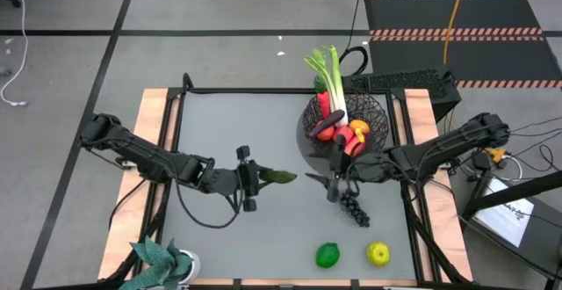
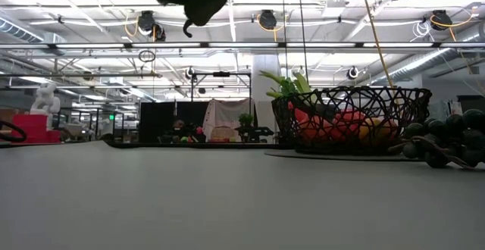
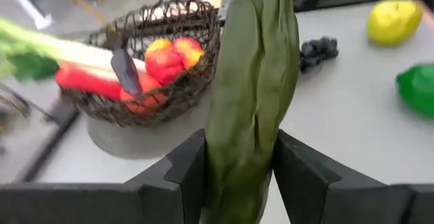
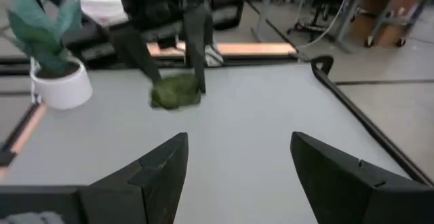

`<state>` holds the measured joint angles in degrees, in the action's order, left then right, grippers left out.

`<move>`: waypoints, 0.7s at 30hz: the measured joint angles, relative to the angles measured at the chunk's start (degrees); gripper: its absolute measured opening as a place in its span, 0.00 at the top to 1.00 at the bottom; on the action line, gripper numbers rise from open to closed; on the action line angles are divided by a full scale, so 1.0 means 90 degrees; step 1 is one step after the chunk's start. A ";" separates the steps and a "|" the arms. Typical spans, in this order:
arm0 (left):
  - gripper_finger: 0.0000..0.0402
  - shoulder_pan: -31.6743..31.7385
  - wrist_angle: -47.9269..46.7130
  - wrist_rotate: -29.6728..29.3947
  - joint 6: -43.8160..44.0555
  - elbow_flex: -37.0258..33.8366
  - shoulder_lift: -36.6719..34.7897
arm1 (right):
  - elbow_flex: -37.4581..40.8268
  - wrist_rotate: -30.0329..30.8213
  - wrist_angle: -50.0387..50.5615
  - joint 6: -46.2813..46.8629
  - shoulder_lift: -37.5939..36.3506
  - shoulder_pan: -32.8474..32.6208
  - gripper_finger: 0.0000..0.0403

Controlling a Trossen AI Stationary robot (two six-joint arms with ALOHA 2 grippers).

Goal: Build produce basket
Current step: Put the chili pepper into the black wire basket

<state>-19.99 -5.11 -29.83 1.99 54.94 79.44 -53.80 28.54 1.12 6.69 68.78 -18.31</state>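
Cucumber (image 3: 251, 95) between left gripper (image 3: 237, 176) jaws

Cucumber (image 3: 251, 95) held mid-table — basket (image 1: 347, 119) part-filled; grapes (image 1: 354, 207) loose.

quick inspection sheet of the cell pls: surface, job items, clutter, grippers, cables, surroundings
Surface: grey table with wooden side edges, no spills seen.
Job's things: basket at the far right, holding a leek and red and orange produce; grapes, green fruit and yellow fruit lie loose on the table.
Clutter: potted teal plant at the near left corner.
Grippers: left gripper shut on a long green vegetable, above mid-table; right gripper open and empty, near the grapes.
Cables: black cable looping under the left arm; more cables on the floor beyond the table.
Surroundings: striped floor mat behind the table; no person seen.
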 joint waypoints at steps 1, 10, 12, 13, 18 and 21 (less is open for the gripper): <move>0.62 0.0000 0.0012 -0.0015 -0.0301 0.0000 0.0000 | 0.0000 -0.0008 -0.0053 -0.0036 0.0087 0.0002 0.37; 0.62 0.0019 -0.0199 -0.0857 -0.1962 0.0000 0.0000 | -0.0002 -0.0013 -0.1481 -0.1312 0.1168 -0.0019 0.37; 0.62 0.0024 -0.0336 -0.1098 -0.2139 0.0000 0.0000 | -0.0001 -0.0009 -0.1639 -0.1474 0.1341 -0.0023 0.37; 0.62 0.0027 -0.0418 -0.1155 -0.2221 0.0000 0.0000 | 0.0000 0.0029 -0.1798 -0.1497 0.1423 -0.0022 0.37; 0.62 0.0112 -0.0653 -0.1276 -0.2406 0.0000 0.0000 | -0.0002 0.0310 -0.2467 -0.1536 0.1676 0.0038 0.37; 0.62 0.0188 -0.0627 -0.1370 -0.2437 0.0000 0.0000 | -0.0002 0.0316 -0.2729 -0.1460 0.1826 0.0072 0.37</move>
<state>-18.29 -10.75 -42.16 -19.95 54.94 79.44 -53.82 31.38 -23.44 -6.45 85.22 -17.66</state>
